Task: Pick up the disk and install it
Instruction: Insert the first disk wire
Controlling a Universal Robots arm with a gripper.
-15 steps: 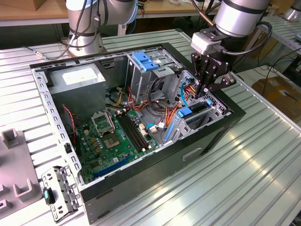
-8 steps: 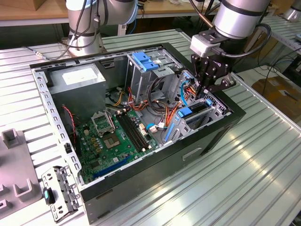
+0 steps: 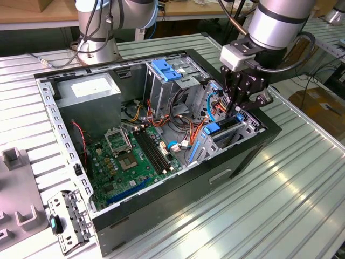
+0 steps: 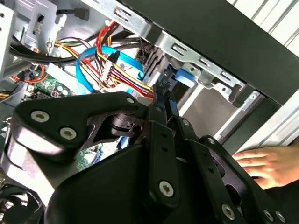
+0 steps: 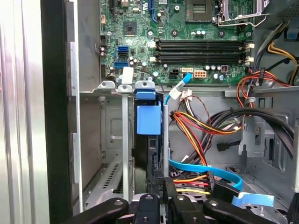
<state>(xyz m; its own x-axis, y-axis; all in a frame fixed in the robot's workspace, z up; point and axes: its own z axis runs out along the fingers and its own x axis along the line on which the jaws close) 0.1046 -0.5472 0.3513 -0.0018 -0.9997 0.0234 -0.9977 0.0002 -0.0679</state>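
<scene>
The disk (image 3: 213,129) stands on edge inside the drive bay at the exterior view's right end of the open computer case (image 3: 178,194). Its light blue bracket (image 5: 148,119) shows at the bay's mouth in both wrist views. My gripper (image 3: 237,107) hangs low over the far end of that bay. Its black fingers (image 4: 164,105) are shut together, and their tips sit against the blue bracket edge (image 4: 183,77) of the disk. Most of the disk's body is hidden by the bay's metal walls.
A tall grey cage with a blue top (image 3: 164,70) stands beside the bay, with bundled red, yellow and blue cables (image 5: 201,133) between. The green motherboard (image 3: 129,156) and the grey box (image 3: 89,89) fill the case's other end. A person's hand (image 4: 266,163) rests outside the case.
</scene>
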